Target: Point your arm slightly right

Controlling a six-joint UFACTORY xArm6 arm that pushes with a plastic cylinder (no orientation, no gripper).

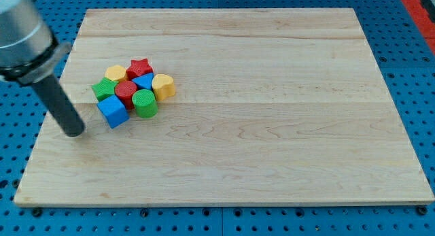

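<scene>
Tip: my tip (73, 132) is set on the wooden worktop (272, 147) at the view's left; a plain rod, so no end effector opening is seen.
Nearest block: blue cube (113, 111), just right of the tip, touching the cluster.
Cluster beyond: green cylinder (145, 103), red cylinder (126, 92), green star (103, 89), yellow heart (163, 86), red star (140, 66), packed together.

Pale wooden board (272, 127) on blue pegboard (13, 127); clustered coloured blocks (132, 90) upper left.
</scene>
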